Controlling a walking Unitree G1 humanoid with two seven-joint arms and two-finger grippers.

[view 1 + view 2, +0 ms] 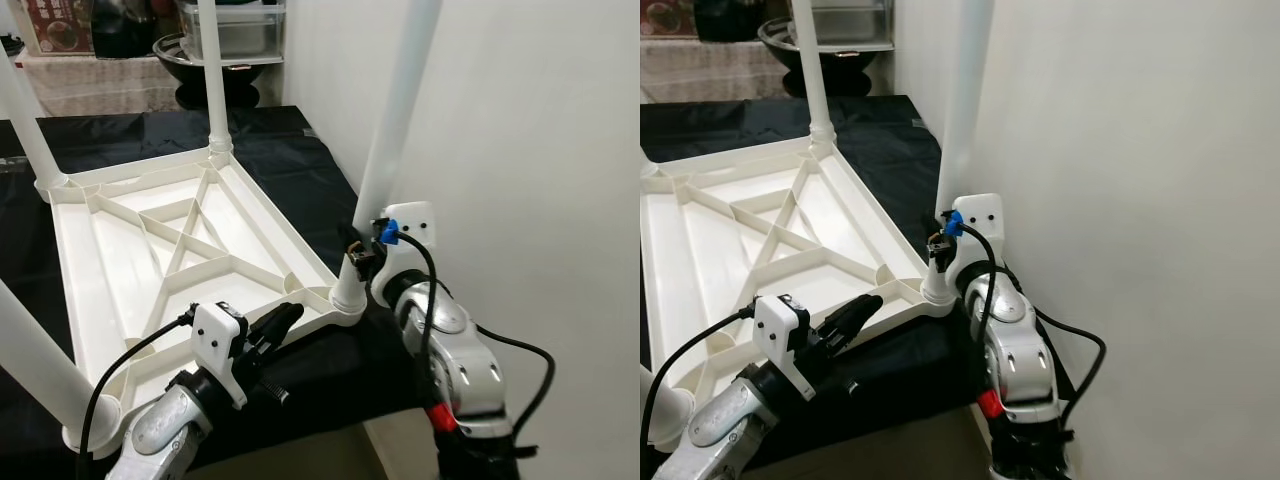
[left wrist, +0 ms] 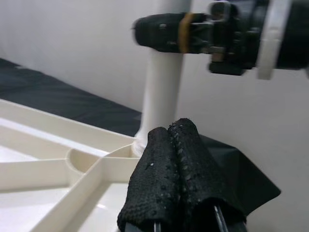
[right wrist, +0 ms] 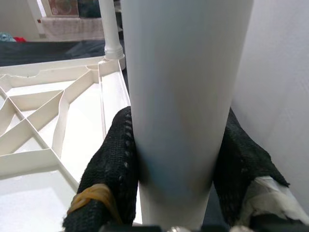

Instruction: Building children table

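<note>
The tabletop (image 1: 150, 260) is lying upside down on a black sheet (image 1: 290, 160), ribbed underside facing up, with white legs standing in its corner sockets. The right gripper (image 3: 176, 169) is clamping the near right leg (image 1: 395, 130) just above its socket, one finger (image 3: 113, 164) pressing on each side. The left gripper (image 2: 181, 174) is hovering with fingers pressed together over the near edge of the tabletop; contact with the rim appears likely but is unclear.
</note>
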